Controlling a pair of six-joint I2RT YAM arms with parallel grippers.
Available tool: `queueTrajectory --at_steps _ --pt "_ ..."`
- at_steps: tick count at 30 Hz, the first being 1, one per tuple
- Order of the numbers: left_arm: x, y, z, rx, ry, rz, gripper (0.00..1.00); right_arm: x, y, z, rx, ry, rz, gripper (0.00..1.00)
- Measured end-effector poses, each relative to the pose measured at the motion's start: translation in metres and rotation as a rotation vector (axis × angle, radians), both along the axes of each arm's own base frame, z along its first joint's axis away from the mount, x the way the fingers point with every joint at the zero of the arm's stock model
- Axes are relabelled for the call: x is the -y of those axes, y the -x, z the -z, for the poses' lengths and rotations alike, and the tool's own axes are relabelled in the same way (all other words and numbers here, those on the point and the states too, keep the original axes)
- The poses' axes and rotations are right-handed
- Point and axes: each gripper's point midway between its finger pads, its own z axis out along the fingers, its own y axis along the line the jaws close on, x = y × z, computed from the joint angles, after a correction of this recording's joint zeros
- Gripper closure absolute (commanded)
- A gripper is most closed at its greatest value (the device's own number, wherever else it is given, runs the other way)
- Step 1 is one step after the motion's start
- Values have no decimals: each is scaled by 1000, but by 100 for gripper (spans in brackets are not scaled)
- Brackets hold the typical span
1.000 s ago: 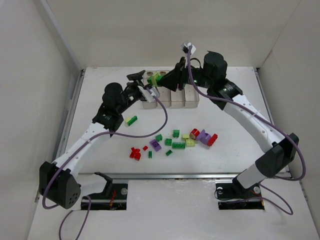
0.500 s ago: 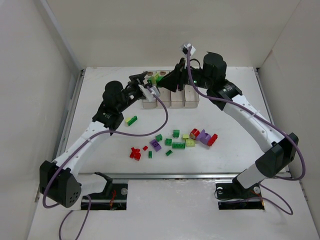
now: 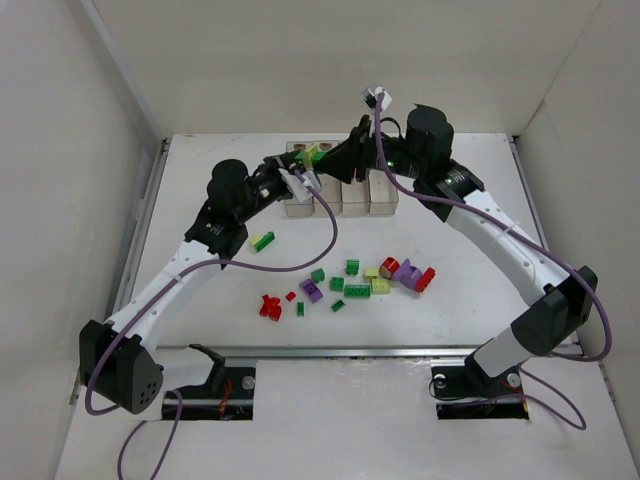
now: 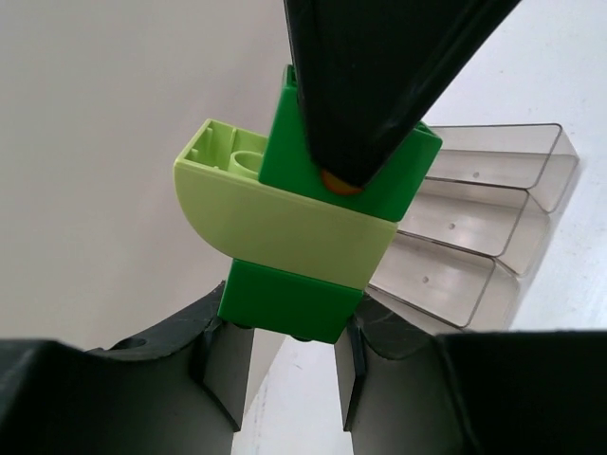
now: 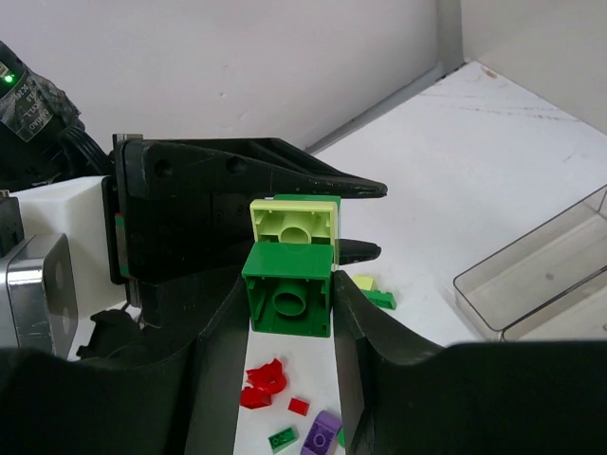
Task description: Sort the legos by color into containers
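A stack of three bricks, green, yellow-green, green (image 3: 312, 155), hangs in the air over the row of clear containers (image 3: 340, 195). My right gripper (image 3: 322, 158) is shut on one green end brick (image 5: 289, 284); the yellow-green brick (image 5: 294, 223) sits behind it. My left gripper (image 3: 293, 170) has its fingertips on either side of the other green end brick (image 4: 285, 299) and looks shut on it. The right gripper's finger (image 4: 379, 76) covers the stack's upper end in the left wrist view. Several loose legos (image 3: 350, 285) lie on the table's middle.
Red pieces (image 3: 270, 305) lie at the front left of the loose pile, and one green and yellow-green piece (image 3: 262, 240) lies apart under the left arm. The containers (image 4: 474, 218) show below the stack. Enclosure walls stand on three sides.
My left gripper has closed at the stack held by the right gripper, and now has its fingertips round the stack's far green brick. The right arm has stayed still.
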Motion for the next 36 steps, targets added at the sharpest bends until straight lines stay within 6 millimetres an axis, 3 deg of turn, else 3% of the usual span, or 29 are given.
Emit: queueTrajectory --at_steps 13,21,29,31,33,36 --pt "0 7 26 -160 28 31 100 10 -4 23 -93 7 34 100" --pt "-27 -8 39 -226 46 -69 100 49 -33 22 -76 9 156 100" --pt "-25 -13 50 -267 44 -75 100 51 -36 24 -81 11 167 100" --pt "-26 -17 51 -277 49 -93 100 56 -44 26 -89 14 201 100" --pt "-30 -21 53 -287 54 -117 100 67 -64 34 -112 26 275 100" --pt "-34 -23 57 -305 63 -144 100 94 -120 64 -182 79 460 100"
